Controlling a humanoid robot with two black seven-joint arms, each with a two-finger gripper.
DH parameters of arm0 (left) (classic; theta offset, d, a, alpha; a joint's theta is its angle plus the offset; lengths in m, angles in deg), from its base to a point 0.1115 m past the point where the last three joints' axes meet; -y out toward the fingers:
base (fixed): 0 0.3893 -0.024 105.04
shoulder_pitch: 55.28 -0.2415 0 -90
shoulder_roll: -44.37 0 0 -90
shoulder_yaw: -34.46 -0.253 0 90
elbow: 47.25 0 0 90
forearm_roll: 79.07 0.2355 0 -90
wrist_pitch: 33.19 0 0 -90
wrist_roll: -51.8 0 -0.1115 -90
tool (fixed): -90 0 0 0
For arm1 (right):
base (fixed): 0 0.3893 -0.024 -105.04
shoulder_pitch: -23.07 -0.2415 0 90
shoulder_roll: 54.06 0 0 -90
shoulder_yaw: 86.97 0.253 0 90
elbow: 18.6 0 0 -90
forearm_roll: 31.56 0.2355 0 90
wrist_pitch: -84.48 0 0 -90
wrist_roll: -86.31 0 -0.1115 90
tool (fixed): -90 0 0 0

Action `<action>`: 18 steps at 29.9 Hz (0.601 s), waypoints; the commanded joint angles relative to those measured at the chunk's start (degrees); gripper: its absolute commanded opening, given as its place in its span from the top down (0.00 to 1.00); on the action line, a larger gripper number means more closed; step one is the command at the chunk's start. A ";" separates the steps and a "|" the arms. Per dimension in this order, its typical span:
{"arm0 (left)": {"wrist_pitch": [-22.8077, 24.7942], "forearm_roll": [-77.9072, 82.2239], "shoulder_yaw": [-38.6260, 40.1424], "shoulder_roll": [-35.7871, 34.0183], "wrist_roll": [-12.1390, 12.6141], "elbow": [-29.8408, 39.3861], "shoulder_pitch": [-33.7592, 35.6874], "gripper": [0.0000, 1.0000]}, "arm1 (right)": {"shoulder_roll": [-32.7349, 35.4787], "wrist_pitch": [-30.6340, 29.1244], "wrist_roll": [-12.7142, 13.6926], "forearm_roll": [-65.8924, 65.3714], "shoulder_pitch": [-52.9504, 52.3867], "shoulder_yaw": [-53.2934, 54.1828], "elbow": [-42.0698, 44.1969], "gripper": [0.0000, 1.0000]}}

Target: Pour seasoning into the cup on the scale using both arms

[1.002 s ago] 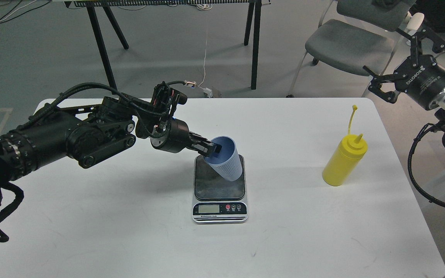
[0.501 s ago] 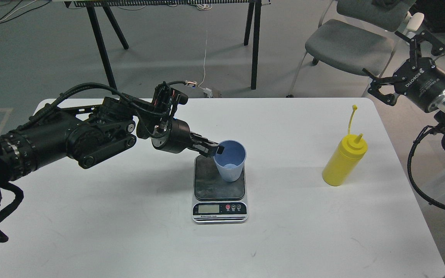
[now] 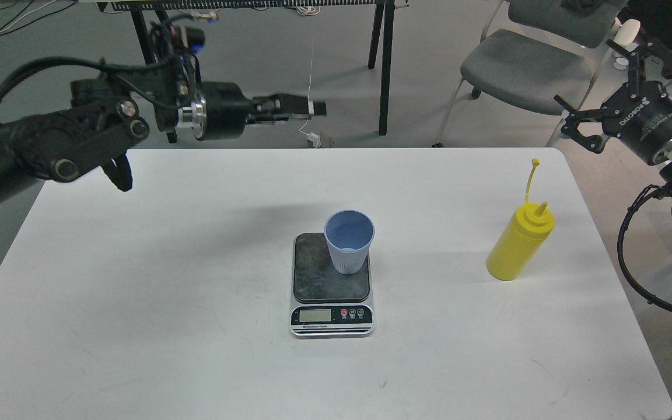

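Note:
The light-blue ribbed cup [image 3: 349, 244] stands upright on the right part of the scale's dark plate [image 3: 318, 274], free of any gripper. The yellow squeeze bottle [image 3: 520, 245] stands upright on the table to the right, its cap strap sticking up. My left gripper [image 3: 312, 108] is raised high above the table's back edge, far up and left of the cup, and holds nothing; it is seen side-on, so I cannot tell its fingers apart. My right gripper [image 3: 590, 76] is open and empty, hovering beyond the table's back right corner, above and right of the bottle.
The white table [image 3: 167, 291] bears only the scale and the bottle. A grey chair [image 3: 522, 70] stands behind the back right corner, close to my right gripper. Black table legs [image 3: 385, 64] stand on the floor behind.
My left gripper set the tilted cup upright on the scale, let go of it, and pulled away up and to the left. My right gripper shifted slightly.

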 commanded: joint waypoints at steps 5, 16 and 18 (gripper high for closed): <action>-0.30 -39.40 9.00 -2.21 0.00 -11.05 -3.61 0.23 | 8.48 0.00 0.42 19.23 7.35 3.40 -4.02 0.00; -0.56 -49.54 11.63 -1.42 0.00 -21.00 -10.02 0.22 | 17.29 0.00 0.15 42.20 35.29 3.84 -12.47 0.00; -0.56 -49.54 12.07 -1.60 0.00 -21.00 -11.43 0.22 | 16.77 0.00 0.07 42.29 39.42 3.75 -13.08 0.00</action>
